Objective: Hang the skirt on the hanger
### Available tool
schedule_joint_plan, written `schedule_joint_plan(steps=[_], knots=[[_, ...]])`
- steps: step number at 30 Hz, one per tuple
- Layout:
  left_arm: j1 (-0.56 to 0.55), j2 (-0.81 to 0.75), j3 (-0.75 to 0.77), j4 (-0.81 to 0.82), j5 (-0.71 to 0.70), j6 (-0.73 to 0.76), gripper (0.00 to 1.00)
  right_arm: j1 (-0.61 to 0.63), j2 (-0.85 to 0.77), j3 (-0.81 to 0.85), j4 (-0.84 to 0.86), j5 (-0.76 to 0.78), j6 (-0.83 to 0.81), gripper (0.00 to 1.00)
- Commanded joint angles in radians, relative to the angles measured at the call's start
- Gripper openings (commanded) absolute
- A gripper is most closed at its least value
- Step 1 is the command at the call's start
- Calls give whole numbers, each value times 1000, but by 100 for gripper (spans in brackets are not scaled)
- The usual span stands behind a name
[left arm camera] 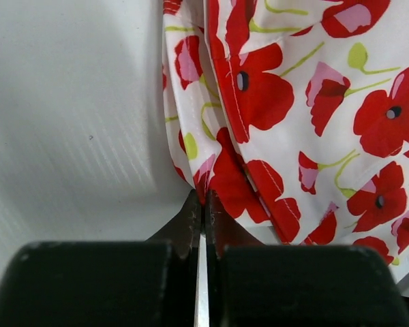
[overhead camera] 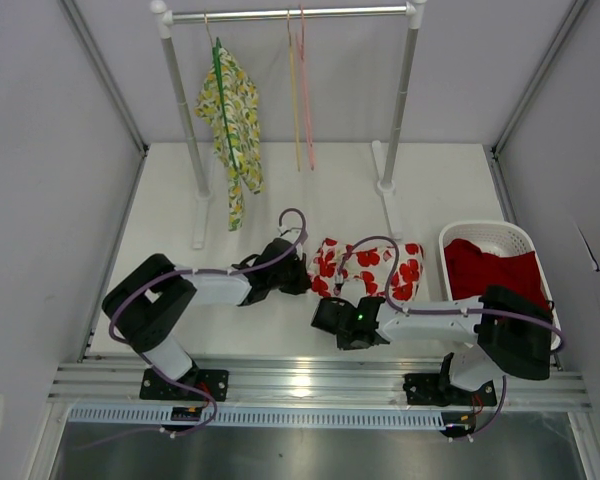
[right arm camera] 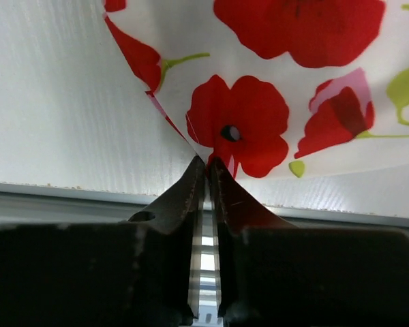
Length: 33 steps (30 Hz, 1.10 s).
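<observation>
Clenching the skirt (overhead camera: 368,268) edge, left fingers (left arm camera: 186,230) and right fingers (right arm camera: 189,199) pinch cloth; only overhead shows hangers (overhead camera: 300,90).

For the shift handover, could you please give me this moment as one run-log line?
left gripper: shut on skirt edge | right gripper: shut on skirt corner | skirt: lying on table
</observation>
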Motion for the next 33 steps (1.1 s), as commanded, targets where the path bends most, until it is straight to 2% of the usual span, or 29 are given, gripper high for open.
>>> schedule_joint_plan(steps=[1,2,4,11,15,19,26,33], knots=[[27,-87,10,-25,-60,5,0,-25,-77,20,-65,64,5,6],[38,-113,2,-32,-67,8,0,-50,-95,30,-97,78,-4,2],[67,-193,-4,-75,-77,14,0,-77,-163,53,-132,92,-38,0],[131,-463,24,-293,-196,10,0,-261,-350,251,-289,152,-185,0],[173,-600,74,-416,-245,-10,0,-441,-388,380,-323,129,-305,0],[178,-704,157,-515,-303,17,0,-536,-401,527,-356,118,-394,0],[181,-837,295,-689,-365,93,0,-581,-362,768,-387,132,-500,0],[179,-965,409,-762,-304,208,0,-555,-387,903,-380,155,-592,0]])
